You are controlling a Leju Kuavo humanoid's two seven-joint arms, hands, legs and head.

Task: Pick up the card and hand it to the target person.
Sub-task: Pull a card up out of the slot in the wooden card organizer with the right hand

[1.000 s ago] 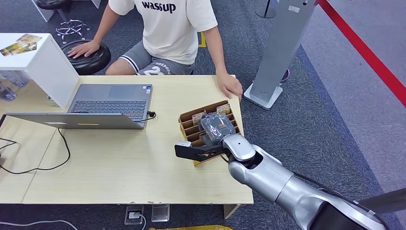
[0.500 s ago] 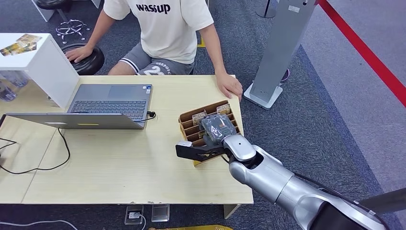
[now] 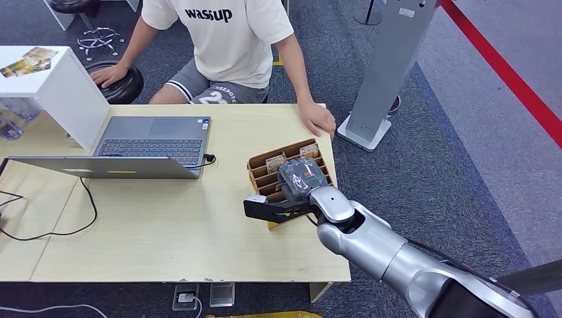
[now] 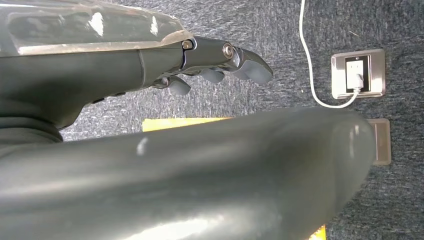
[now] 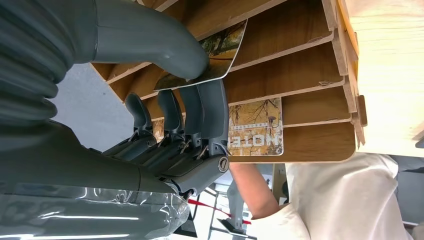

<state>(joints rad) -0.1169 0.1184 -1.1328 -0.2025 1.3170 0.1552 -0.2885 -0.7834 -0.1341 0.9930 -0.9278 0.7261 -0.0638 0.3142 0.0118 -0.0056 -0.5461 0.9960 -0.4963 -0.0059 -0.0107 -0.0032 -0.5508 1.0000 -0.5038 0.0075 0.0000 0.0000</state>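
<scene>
1. Your robot's right hand (image 5: 165,85) reaches into a slotted wooden card rack (image 3: 262,173) on the light wood table (image 3: 166,225), thumb and fingers pinching a card (image 5: 222,47) printed with an autumn scene.
2. That card leans in a slot of the rack; a second card marked HOTEL (image 5: 255,127) sits in a neighbouring slot.
3. Your left hand (image 4: 215,62) hangs over grey carpet, fingers loosely curled, holding nothing.
4. Across the table sits a person (image 3: 225,46) in a cream shirt, one hand (image 3: 318,121) resting on the tabletop near the rack.
5. Beside them lies an open laptop (image 3: 142,146).
</scene>
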